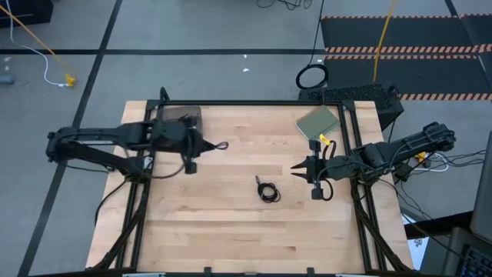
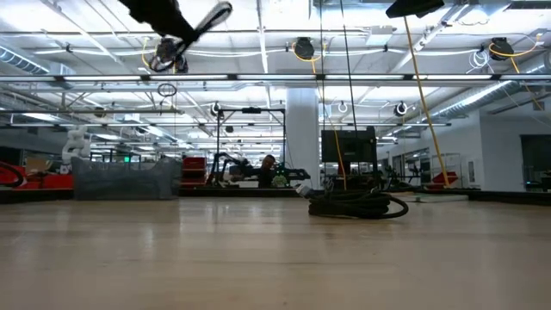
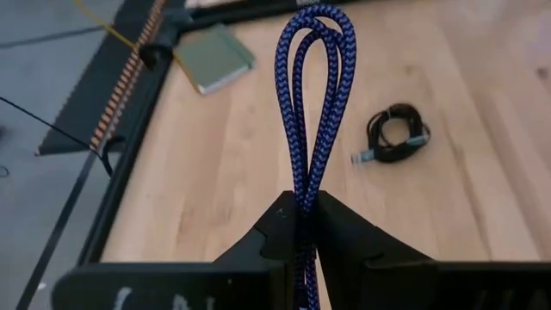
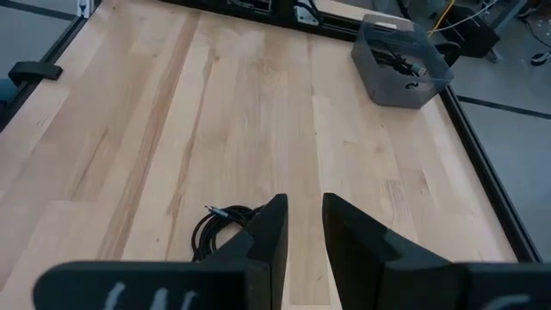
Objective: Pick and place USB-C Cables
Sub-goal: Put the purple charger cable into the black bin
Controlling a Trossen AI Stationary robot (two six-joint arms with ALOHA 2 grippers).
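A blue-purple braided USB-C cable (image 3: 312, 95) sits in my left gripper (image 3: 301, 215), which is shut on it above the table's far-left part (image 1: 211, 145), beside a grey bin (image 1: 181, 117). In the low view the cable (image 2: 162, 60) is high above the tabletop. One black coiled cable (image 1: 267, 191) lies flat in the middle of the table. Another black cable (image 4: 398, 62) lies inside the grey bin (image 4: 430, 82). My right gripper (image 4: 301, 226) is nearly shut and empty; it hovers just right of the black coil (image 4: 219, 228), pointing toward the table's left. My left gripper pinches the blue-purple cable between its two fingers across the doubled strands (image 3: 303, 194). The looped end (image 3: 314, 26) sticks out forward past the fingertips, toward the table's right. The cable is lifted clear of the table.
A grey-green pad (image 1: 317, 121) lies at the table's far-right corner. A black frame rail (image 1: 254, 103) runs round the table's edge. On the floor beyond lie a larger black ring loop (image 1: 311, 77) and a long yellow cord (image 1: 380, 42). Bare wood lies along the near side.
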